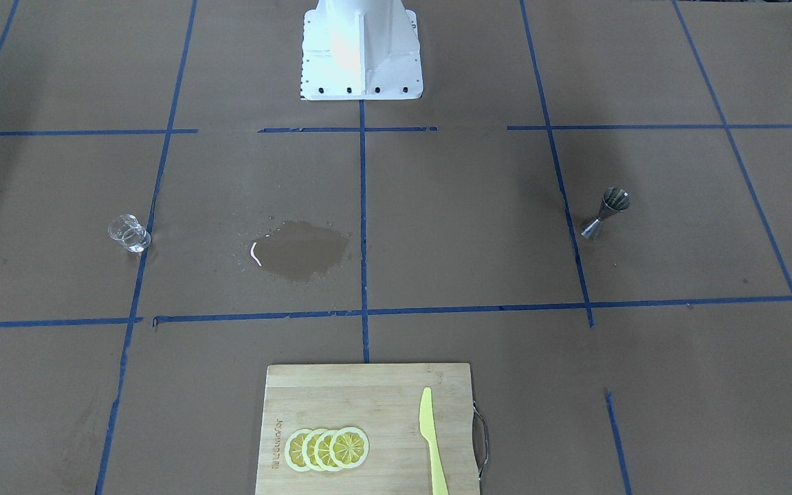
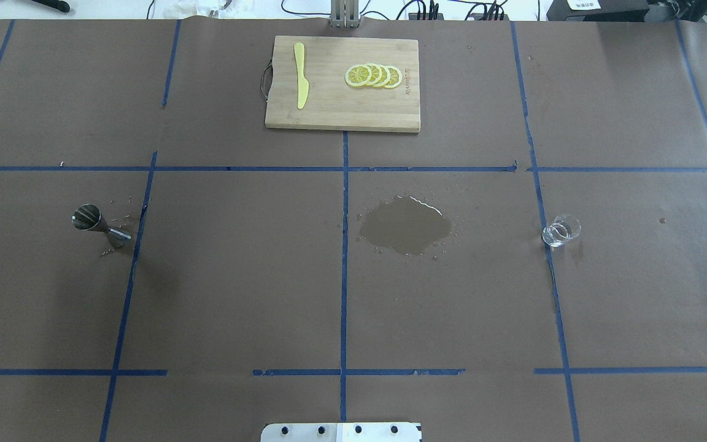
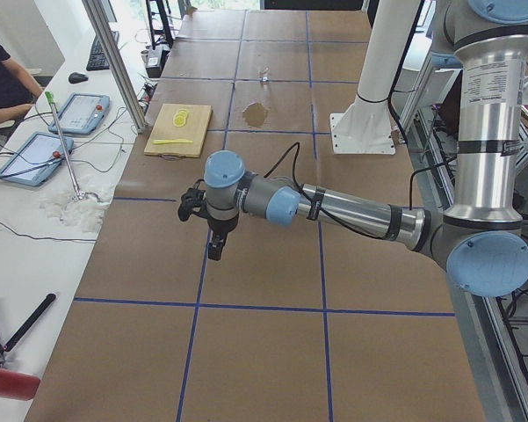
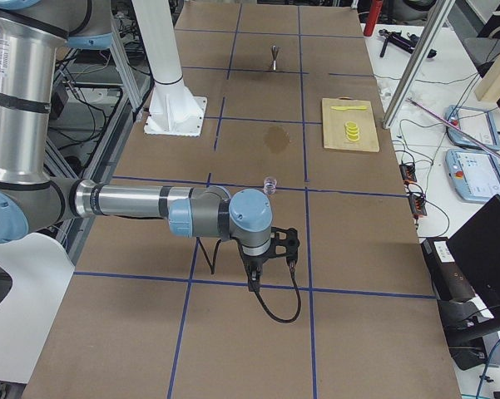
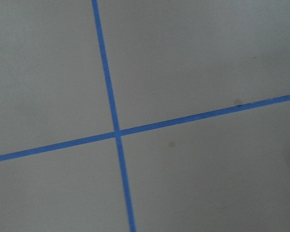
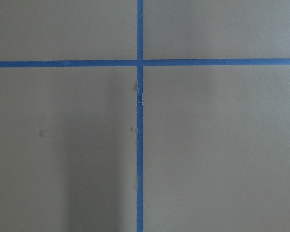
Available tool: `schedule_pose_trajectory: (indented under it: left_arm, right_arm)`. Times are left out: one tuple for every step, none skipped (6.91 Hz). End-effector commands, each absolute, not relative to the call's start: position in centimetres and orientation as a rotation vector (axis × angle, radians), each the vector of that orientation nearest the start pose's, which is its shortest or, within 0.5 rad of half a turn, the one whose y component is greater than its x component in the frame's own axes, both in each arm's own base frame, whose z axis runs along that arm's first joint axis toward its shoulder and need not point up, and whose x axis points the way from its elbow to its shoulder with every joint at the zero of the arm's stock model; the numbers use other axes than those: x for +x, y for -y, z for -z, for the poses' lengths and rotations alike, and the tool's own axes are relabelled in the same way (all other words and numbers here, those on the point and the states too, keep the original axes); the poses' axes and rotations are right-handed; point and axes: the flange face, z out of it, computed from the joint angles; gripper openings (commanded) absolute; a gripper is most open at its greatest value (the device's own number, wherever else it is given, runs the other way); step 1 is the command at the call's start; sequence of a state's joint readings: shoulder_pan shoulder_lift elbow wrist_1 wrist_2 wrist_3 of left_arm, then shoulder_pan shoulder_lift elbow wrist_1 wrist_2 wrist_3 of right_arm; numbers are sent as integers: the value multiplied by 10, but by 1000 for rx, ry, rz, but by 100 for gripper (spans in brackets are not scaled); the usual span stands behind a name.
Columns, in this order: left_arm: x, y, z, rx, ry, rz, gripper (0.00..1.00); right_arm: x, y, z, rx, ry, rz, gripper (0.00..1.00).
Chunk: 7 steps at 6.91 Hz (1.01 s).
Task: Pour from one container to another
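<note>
A steel jigger (image 1: pixel 606 213) (image 2: pixel 99 226) stands upright on the table's left half, with small drops around its foot. A small clear glass (image 1: pixel 129 234) (image 2: pixel 561 231) stands upright on the right half. My left gripper (image 3: pixel 213 250) hangs over bare paper near the table's left end, well away from the jigger. My right gripper (image 4: pixel 254 281) hovers near the right end, closer to that camera than the glass (image 4: pixel 270 184). I cannot tell whether either gripper is open or shut. Both wrist views hold only brown paper and blue tape.
A wet spill (image 1: pixel 300 249) (image 2: pixel 405 226) darkens the paper between the two containers. At the far edge lies a wooden cutting board (image 2: pixel 341 113) with lemon slices (image 2: pixel 373 75) and a yellow knife (image 2: pixel 301 83). A person's arm (image 3: pixel 2 112) rests at a side desk.
</note>
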<state>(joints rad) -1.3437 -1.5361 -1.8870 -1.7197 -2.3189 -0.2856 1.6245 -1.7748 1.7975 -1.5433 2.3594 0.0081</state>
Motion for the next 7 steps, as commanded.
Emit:
schedule_pose_trajectory:
  left_arm:
    - [116,444,-401,182,-928,-22,100]
    - [122,430,-384,200,-976,16,100]
    - [144,410,-391,232,-992,75,100]
    - [173,386,-401,261,-994,154,100]
    - [202,365,-412,284,-961,219,100]
    - [233,346,-413,296,-942,278,100]
    - [261,326,-422,341,-890,297,100]
  right_arm:
    - [84,409,-627,87,792,-28,100]
    - [84,412,-627,87,791,-25,100]
    - [84,411,-630,83,791,-27,100]
    - [83,412,-628,84,794,-26,100]
    - [83,413,-624,90,797,-25,100]
    - [83,414,-613,111,799,-17,100]
    - [81,414,-611,103,822,-29,100]
